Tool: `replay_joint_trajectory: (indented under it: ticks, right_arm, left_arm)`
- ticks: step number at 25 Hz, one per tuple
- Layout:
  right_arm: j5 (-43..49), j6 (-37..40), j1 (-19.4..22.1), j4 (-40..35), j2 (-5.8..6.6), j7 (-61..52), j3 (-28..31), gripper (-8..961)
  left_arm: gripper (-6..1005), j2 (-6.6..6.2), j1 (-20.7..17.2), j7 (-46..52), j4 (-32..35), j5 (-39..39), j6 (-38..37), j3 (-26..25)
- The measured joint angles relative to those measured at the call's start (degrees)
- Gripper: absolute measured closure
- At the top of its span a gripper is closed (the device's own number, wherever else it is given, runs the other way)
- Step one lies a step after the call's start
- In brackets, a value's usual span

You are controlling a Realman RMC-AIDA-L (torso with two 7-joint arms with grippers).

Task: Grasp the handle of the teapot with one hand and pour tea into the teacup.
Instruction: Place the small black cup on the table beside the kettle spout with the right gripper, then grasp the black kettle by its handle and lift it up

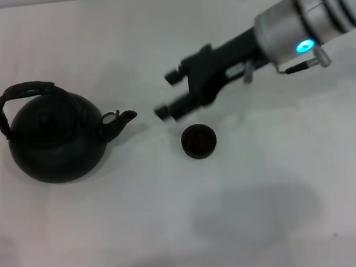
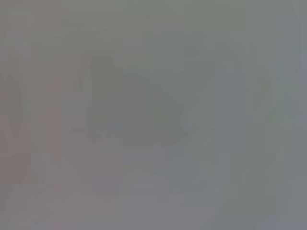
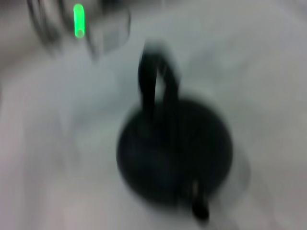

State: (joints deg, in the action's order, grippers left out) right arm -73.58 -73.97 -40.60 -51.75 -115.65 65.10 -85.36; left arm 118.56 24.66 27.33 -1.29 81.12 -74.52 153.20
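The teapot (image 1: 56,142) sits at nine o'clock on the table (image 1: 287,224), spout toward the teacup (image 1: 198,141) near centre, handle (image 1: 20,98) flopped back to ten o'clock. The right gripper (image 1: 168,95) hovers unclenched and empty just above the cup at one o'clock. It should likely swing over the lid, straddle the hoop squarely, then clamp.

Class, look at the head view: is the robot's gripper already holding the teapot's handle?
No. The right gripper hangs open above the teacup, clear of the teapot and its handle.
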Motion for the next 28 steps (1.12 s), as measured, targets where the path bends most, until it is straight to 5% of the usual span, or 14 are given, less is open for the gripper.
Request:
replay_joint_trajectory:
  ticks: [5,9,15,20,28]
  right_arm:
    - [-18.7,-3.8,-0.6,21.6,0.22,14.2,15.2,82]
    - [-30.2,-3.1,2.8,30.7,-0.32,22.6,23.1,85]
    - [-50.6,3.2,9.1,35.9,-0.56,36.8,24.5,88]
    - [-67.0,5.4,8.7,44.7,-0.56,61.6,24.9,91]
    - [-72.7,8.5,9.2,46.6,-0.54,84.8,27.0,94]
  left_arm:
    - [249,0.00,0.3,0.0,0.1,0.1,0.1,0.0]
    - [252,0.00,0.8,0.8,0.1,0.1,0.4,0.0]
    - [253,0.10,1.3,3.0,0.1,0.1,0.6,0.0]
    - [252,0.24,1.4,3.2,0.2,-0.1,0.8,0.2]
    - [253,0.39,-2.6,4.0,2.2,-0.5,-0.6,0.4]
